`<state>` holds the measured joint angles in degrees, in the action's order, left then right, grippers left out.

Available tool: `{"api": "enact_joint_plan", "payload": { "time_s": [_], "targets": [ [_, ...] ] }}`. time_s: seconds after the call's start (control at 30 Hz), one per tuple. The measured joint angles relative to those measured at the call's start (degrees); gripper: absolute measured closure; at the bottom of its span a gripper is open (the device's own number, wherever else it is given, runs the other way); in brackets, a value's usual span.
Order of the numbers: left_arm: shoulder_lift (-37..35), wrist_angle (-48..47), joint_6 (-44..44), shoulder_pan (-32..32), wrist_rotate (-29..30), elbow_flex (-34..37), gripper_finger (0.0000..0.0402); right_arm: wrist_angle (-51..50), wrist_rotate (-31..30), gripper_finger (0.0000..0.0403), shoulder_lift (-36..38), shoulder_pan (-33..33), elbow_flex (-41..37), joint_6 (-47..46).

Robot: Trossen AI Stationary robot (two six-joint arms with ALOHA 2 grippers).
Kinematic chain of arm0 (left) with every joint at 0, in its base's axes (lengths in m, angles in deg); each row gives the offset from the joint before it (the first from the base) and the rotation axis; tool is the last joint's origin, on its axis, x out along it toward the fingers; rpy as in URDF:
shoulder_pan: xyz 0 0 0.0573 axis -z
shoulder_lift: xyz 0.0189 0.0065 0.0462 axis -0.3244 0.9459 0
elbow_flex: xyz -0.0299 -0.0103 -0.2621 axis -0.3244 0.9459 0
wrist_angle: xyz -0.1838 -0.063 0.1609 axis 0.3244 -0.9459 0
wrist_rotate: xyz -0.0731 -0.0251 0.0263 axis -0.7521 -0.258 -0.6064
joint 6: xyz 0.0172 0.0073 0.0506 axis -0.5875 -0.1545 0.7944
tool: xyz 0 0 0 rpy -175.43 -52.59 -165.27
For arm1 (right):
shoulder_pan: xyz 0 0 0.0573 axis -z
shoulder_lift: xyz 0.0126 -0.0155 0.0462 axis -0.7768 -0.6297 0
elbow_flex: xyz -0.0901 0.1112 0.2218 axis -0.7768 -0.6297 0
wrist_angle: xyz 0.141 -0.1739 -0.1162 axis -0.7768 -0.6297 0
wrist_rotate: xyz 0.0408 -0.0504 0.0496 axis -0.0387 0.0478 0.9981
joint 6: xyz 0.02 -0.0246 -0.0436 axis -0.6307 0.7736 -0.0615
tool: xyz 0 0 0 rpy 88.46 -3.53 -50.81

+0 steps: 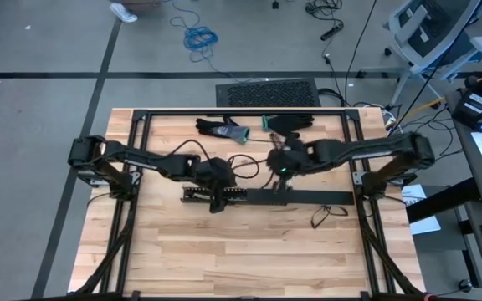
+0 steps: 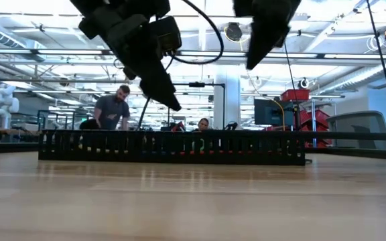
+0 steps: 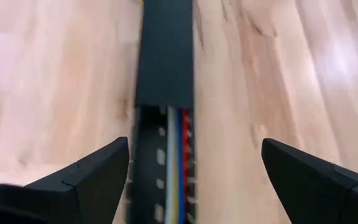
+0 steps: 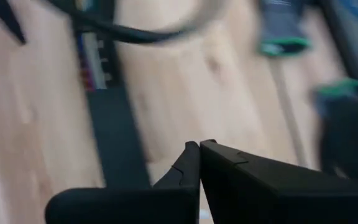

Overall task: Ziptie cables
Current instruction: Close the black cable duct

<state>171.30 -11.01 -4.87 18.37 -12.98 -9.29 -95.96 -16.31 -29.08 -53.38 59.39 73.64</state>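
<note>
High view: the table [image 1: 224, 259] carries the black duct [image 1: 262, 197] across the frame's middle. My left gripper [image 3: 191, 180] hovers over the duct's left end, fingers spread wide and holding nothing. My right gripper [image 4: 199, 163] hangs pinched shut and empty. The cables [image 3: 178, 168] lie inside the duct's open part; I see no ziptie on them, so I judge the tying undone.

Both arms [image 1: 153, 163] matte black, jointed segments; black cables looped alongside; wedge-shaped black fingers [image 3: 86, 180]; small green light at right wrist.

One black slotted duct [image 1: 262, 197], one bundle of cables [image 3: 178, 163], two gloves [image 1: 224, 128], two claws [image 3: 191, 177], two people [image 2: 114, 107]
</note>
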Motion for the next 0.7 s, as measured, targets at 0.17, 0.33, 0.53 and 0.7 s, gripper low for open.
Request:
{"api": "enact_joint_plan", "payload": {
  "time_s": [0.17, 0.33, 0.53, 0.7],
  "targets": [
    [0.1, 8.6, 2.5, 0.1, 3.7, 4.2, 0.0045, -5.6, -5.2, 0.0403, 7.8, 0.2, 0.0, -5.7],
    [3.1, 12.4, 3.1, -0.1, 5.2, 6.9, 0.0045, -6.7, -8.5, 0.0403, 12.9, 0.1, 0.1, -11.2],
    [7.2, 15.2, 4.0, 0.2, 5.1, 6.8, 0.0045, -6.5, -9.6, 0.0403, 13.8, 0.1, 0.1, -11.4],
    [7.3, 17.7, 2.9, 0.2, 7.7, 6.7, 0.0045, -6.4, -9.6, 0.0403, 13.2, 0.1, 0.1, -10.9]
  ]
}}
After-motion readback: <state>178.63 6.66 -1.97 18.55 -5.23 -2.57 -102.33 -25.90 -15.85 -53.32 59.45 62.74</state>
